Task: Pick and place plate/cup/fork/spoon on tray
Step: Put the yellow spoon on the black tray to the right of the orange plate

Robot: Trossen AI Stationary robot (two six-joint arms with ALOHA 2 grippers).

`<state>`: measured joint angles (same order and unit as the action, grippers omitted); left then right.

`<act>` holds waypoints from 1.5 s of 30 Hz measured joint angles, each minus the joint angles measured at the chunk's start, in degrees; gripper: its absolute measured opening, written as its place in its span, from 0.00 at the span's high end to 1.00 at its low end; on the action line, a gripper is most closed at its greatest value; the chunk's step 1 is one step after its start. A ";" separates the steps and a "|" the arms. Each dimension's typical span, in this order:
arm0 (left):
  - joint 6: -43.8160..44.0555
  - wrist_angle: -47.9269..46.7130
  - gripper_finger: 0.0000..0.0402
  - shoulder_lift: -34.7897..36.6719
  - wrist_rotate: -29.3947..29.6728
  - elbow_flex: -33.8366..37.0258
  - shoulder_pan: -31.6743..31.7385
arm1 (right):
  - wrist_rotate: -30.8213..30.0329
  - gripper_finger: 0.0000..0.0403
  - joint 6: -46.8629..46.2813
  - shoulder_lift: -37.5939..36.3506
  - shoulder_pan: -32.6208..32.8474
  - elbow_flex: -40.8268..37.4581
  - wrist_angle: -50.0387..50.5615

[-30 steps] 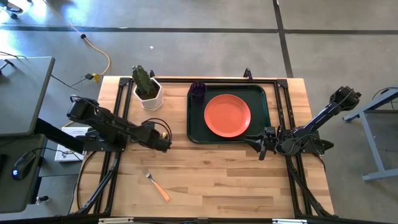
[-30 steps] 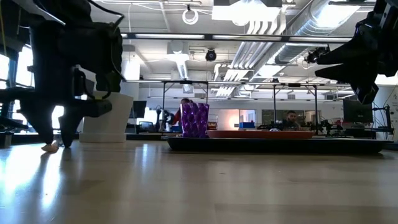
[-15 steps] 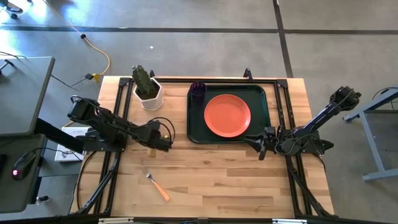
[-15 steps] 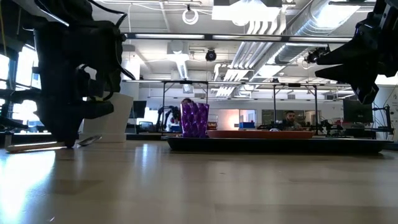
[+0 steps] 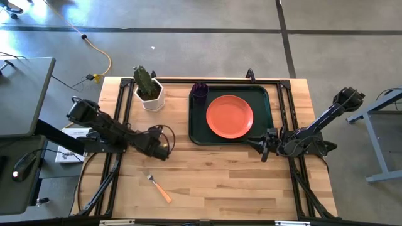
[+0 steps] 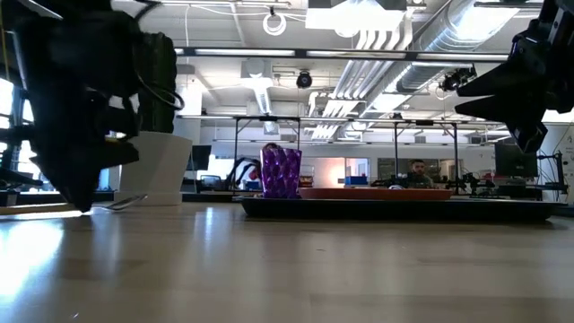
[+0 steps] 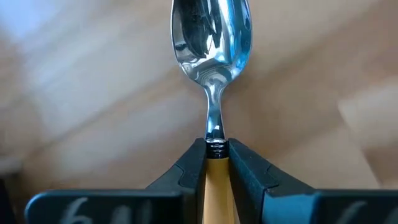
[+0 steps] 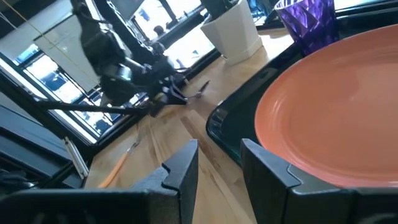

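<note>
My left gripper [image 5: 164, 150] is at the table's left middle, shut on the spoon. The spoon's silver bowl [image 7: 211, 37] sticks out past the fingertips. It also shows low over the tabletop in the low view [image 6: 126, 203]. The fork [image 5: 159, 188] lies flat near the table's front edge. The orange-red plate [image 5: 230, 116] and the purple cup [image 5: 200, 90] rest on the dark green tray [image 5: 264, 94]. My right gripper [image 5: 262, 149] waits open by the tray's near right corner, with nothing between its fingers [image 8: 180, 168]. My left gripper pinches the spoon's orange-tan handle [image 7: 216, 165] between its two fingers, at the end next to the metal neck. The fingers point mostly down, across the spoon's handle. The bowl points away from them, toward the table's right. Whether the spoon is clear of the table I cannot tell.
A white pot with a green cactus [image 5: 149, 91] stands at the far left, beside the tray. Black frame rails [image 5: 119, 113] run along the table's left and right sides. Bare wood lies between the fork and the tray.
My left gripper has shut on the spoon's handle. It has then drawn back a little toward the table's near left, taking the spoon with it.
</note>
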<state>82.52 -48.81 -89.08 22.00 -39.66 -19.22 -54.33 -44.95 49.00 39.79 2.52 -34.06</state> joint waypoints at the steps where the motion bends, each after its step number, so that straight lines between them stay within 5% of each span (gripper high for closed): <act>1: 0.45 -0.12 0.89 0.62 -0.33 0.02 -0.76 | -0.06 0.72 -0.15 0.28 0.00 0.00 0.13; 10: 2.38 -0.48 0.89 8.49 4.41 -0.02 -5.63 | -1.96 0.72 -3.07 2.04 -0.04 0.00 -1.07; 17: -1.02 2.15 0.89 14.06 13.92 -0.04 -7.78 | -4.48 0.72 0.52 2.07 -1.90 0.27 -4.55; 23: -17.18 17.58 0.89 15.38 18.87 -0.11 -7.85 | 5.17 0.72 7.99 5.72 -8.55 7.05 -3.52; 32: -40.55 44.40 0.89 14.74 21.05 -0.20 -8.21 | 11.55 0.71 20.01 18.93 -16.14 22.90 1.74; 45: -56.76 67.55 0.89 2.66 25.19 -0.21 -9.80 | 17.33 0.65 19.49 33.65 -12.25 36.38 2.47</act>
<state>25.77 18.73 -86.42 47.19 -39.87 -29.02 -37.00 -25.45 82.65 27.54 38.91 -31.59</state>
